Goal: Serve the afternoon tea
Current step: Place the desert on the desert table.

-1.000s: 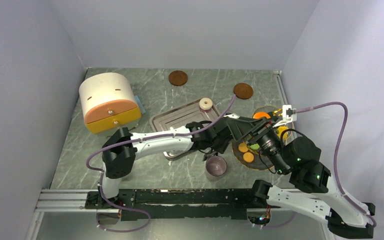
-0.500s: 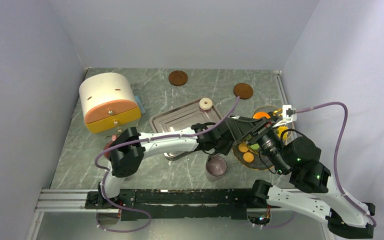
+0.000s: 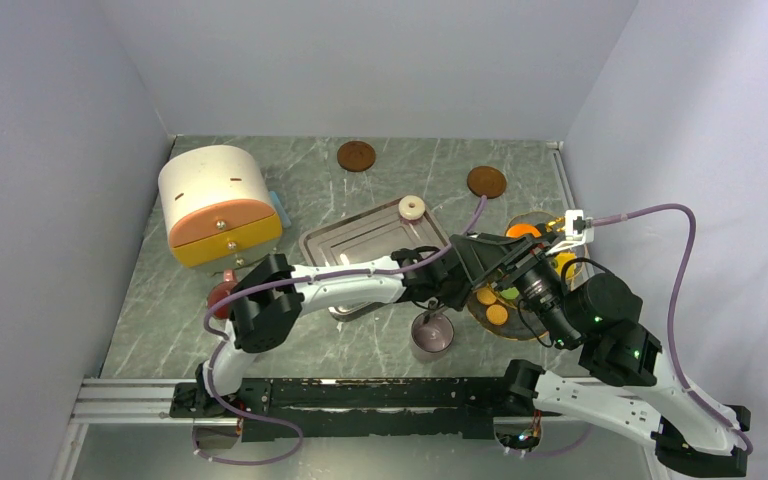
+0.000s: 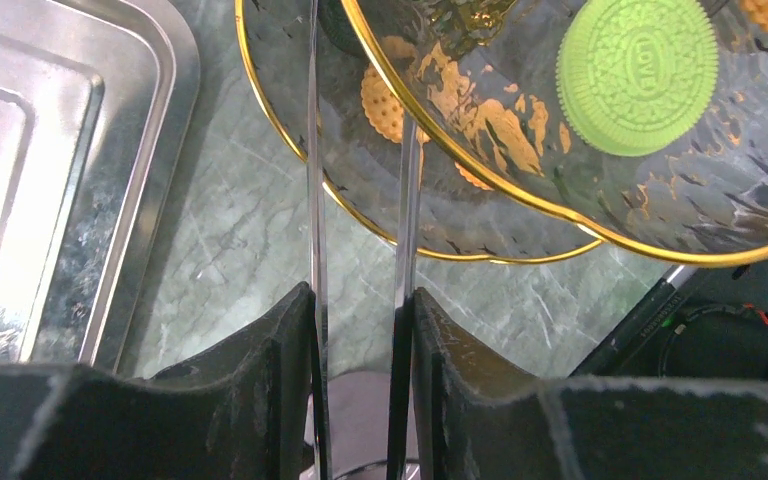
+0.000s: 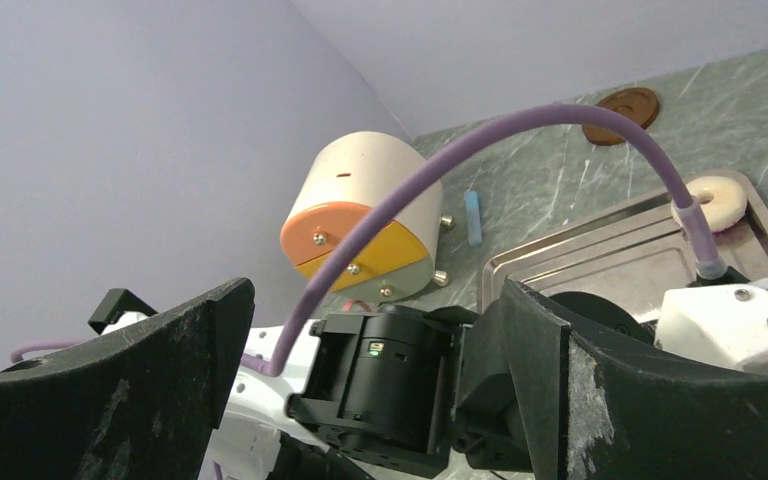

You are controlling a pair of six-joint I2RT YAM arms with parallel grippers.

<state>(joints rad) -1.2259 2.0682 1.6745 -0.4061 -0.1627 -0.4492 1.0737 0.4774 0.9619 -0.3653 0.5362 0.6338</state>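
Currently the left claw (image 4: 360, 295) is set narrow; both fingers (image 4: 280, 380) press against two thin strips, one at each finger, that run straight out ahead of the tips; what the strips belong to cannot be told. Just beneath and behind the tips, partly hidden by the claw, stands the pinkish-grey mug (image 3: 432, 333), upright on the green marbled table (image 4: 230, 240). Just ahead of the tips lie two gold-rimmed glass dishes; the lower dish (image 4: 275, 60) is overlapped by the upper dish (image 4: 520, 150). An orange treat (image 4: 385, 100) shows through the glass close ahead of the claw; a green treat (image 4: 638, 75) lies farther ahead and to the right, on the upper dish. To the left of the claw lies the steel tray (image 4: 60, 150); a cream ring (image 3: 412, 207) sits on its far corner.

The right claw (image 5: 378, 290) stands wide, with nothing between its fingers; it hangs above the dishes, tips pointed toward the left arm's wrist, which fills the gap just ahead. Ahead and to the right of this claw lies the steel tray with the cream ring; farther ahead stands a cream cylindrical box (image 5: 370, 200) with orange and yellow drawer fronts; a small blue piece (image 5: 473, 218) lies just beside the box; a brown disc (image 5: 630, 103) lies farthest, near the back wall.
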